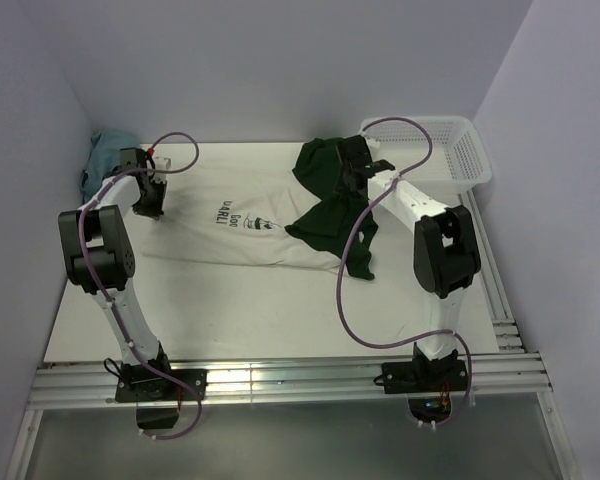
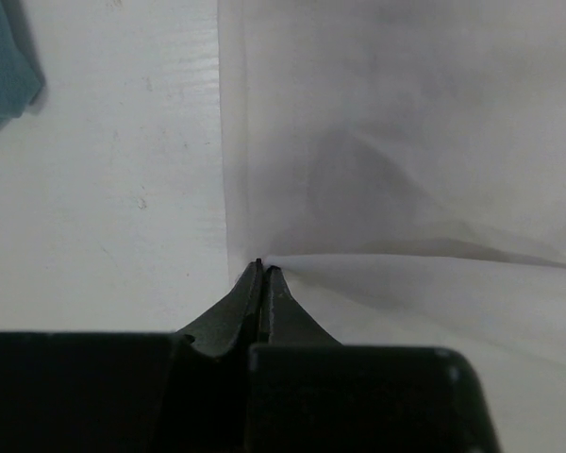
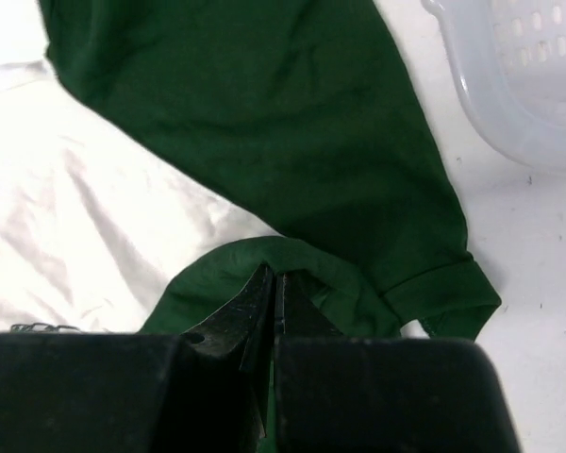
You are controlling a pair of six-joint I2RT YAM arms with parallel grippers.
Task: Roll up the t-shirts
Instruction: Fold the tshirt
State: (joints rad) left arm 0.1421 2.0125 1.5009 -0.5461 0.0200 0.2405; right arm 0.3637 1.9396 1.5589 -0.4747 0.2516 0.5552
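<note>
Though rumpled, t-shirt (image 1: 220, 238) between pinched fingers (image 2: 234, 307).

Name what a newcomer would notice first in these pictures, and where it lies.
The cream t-shirt with dark green sleeves sprawls across the middle of the table. The left tool pinches its pale edge on the left, and the right tool pinches its green fabric on the right. A white mesh basket sits in the far right corner.

Table (image 1: 280, 320): t-shirt (image 1: 230, 235), basket (image 1: 460, 150), perhaps teal cloth (image 1: 102, 158)
</note>
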